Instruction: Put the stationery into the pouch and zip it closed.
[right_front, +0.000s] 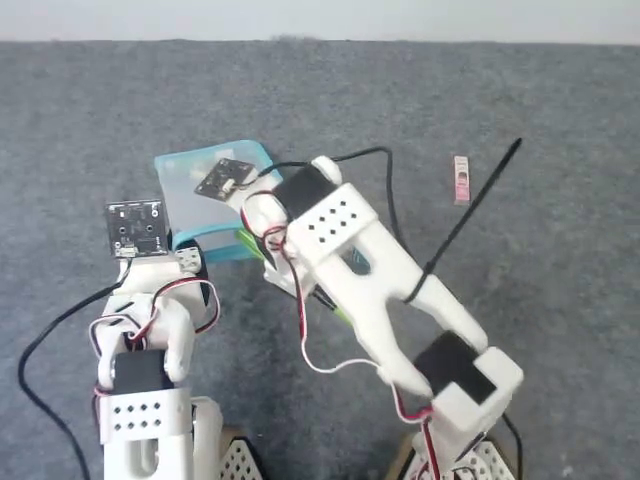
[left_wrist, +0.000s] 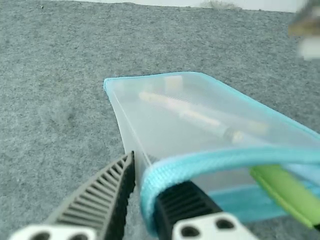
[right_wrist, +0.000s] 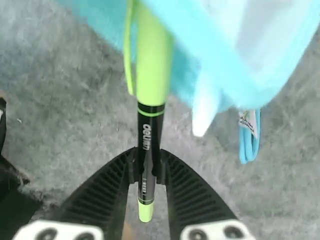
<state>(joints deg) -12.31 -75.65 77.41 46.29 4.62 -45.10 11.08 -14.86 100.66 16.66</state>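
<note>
A translucent pouch (right_front: 200, 185) with light blue trim lies on the grey carpet, and a pale pen-like item (left_wrist: 190, 112) shows through its wall. My left gripper (left_wrist: 142, 200) is shut on the blue zipper edge at the pouch (left_wrist: 200, 130) mouth; in the high view it (right_front: 192, 258) sits at the pouch's near corner. My right gripper (right_wrist: 146, 172) is shut on a green and black pen (right_wrist: 147, 115), whose green end pokes into the pouch (right_wrist: 225, 50) opening. That pen (left_wrist: 285, 192) also appears in the left wrist view, and the right gripper (right_front: 262, 245) holds it (right_front: 244, 238) at the pouch's near side.
A long black cable tie tail sticks out diagonally from my right arm, with a small pink eraser (right_front: 461, 180) beside its far end. The blue zipper pull (right_wrist: 248, 135) hangs below the pouch edge. Cables trail from both arms.
</note>
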